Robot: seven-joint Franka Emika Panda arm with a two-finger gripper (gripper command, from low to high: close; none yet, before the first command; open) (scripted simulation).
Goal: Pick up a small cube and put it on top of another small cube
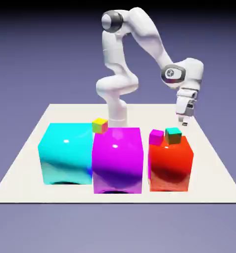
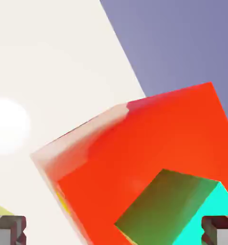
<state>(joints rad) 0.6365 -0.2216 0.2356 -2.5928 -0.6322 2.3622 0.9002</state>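
- Exterior view: three big glossy blocks in a row on the white table (image 1: 209, 163), with the red block (image 1: 170, 165) at the exterior view's right end.
- Next to the red block, with a narrow gap between them: the magenta block (image 1: 117, 160). Beyond that, farthest from the red block: the cyan block (image 1: 65, 154).
- At the red block's upper corner nearest the magenta block: the small cube (image 1: 156, 136), showing magenta and pink faces from this side. Cannot tell whether resting on the red block's top or just behind it.
- Just beside it, near the middle of the red block's top: a teal-topped cube (image 1: 173, 135) with a brownish front face.
- Well apart from the red block, at the seam between the magenta and cyan blocks: a yellow-topped cube (image 1: 100, 125) with a pink face.
- Above and behind the red block, toward its right side: the gripper (image 1: 183, 121), pointing down, touching none of the cubes.
- Hand view: grey fingertips (image 2: 8, 228) set wide apart in the two bottom corners, nothing clamped between them.
- Same view: red block filling the lower right, teal-topped cube large near the bottom, thin yellow sliver at the red block's left edge, too small to identify.
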